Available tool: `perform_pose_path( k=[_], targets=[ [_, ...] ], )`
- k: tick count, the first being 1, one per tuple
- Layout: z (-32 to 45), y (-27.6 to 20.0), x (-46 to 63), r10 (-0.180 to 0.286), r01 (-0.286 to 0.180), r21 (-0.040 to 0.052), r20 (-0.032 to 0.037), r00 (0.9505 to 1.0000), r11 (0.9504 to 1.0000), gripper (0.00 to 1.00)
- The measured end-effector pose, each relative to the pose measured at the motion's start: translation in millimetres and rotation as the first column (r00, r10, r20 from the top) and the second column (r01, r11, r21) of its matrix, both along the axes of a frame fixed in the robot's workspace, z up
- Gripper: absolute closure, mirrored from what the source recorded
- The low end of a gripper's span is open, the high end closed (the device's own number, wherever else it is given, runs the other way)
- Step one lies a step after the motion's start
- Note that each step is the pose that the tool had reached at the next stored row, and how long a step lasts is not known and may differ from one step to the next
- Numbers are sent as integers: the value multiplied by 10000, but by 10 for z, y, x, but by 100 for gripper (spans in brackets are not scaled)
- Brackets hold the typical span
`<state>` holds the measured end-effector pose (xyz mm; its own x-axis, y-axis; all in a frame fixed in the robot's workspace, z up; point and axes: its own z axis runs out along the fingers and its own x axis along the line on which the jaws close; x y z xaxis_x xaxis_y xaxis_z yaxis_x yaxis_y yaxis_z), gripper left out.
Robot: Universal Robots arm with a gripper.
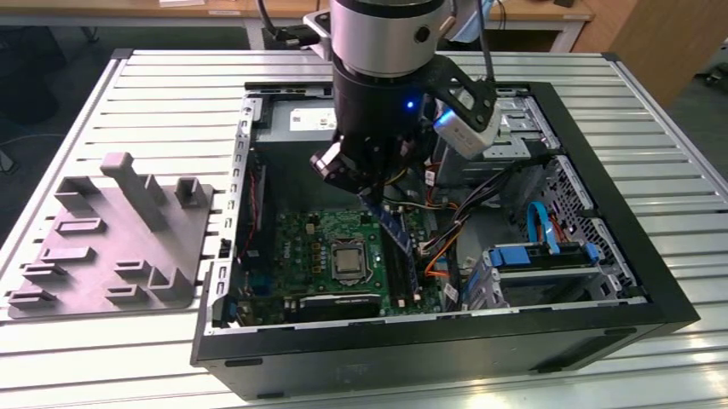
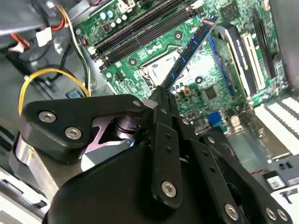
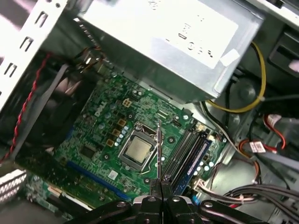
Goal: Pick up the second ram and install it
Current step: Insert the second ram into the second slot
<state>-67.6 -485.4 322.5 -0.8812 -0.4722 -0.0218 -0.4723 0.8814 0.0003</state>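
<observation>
My gripper [image 1: 366, 186] hangs inside the open computer case [image 1: 455, 336], above the green motherboard [image 1: 307, 243]. It is shut on the second ram [image 2: 188, 51], a long narrow stick with black chips that juts out from the closed fingertips [image 2: 161, 100]. In the first wrist view the second ram [image 3: 159, 149] appears edge-on, held above the board between the processor socket [image 3: 138, 150] and the memory slots [image 3: 183, 149]. It is clear of the slots, not touching them. Another stick with a blue label [image 3: 200, 153] sits in one slot.
A grey plastic holder block [image 1: 108, 230] with upright posts lies outside the case at the exterior view's left. The silver power supply [image 3: 163, 42] and bundles of yellow, red and black cables [image 3: 252, 98] crowd the space beside the slots. A drive cage with blue parts [image 1: 540, 256] stands at the exterior view's right.
</observation>
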Motion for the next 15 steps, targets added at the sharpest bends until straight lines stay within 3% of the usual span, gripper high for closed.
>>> perform_pose_path(
  k=[4,8,12,15],
  targets=[
    [-11,0,0,-731,731,0,0,9973,9973,88],
    [-21,0,0,-1445,1445,0,0,9895,9895,88],
    [-32,0,0,-2168,2168,0,0,9762,9762,88],
    [-39,0,0,-2686,2686,0,0,9633,9633,88]
  ],
)
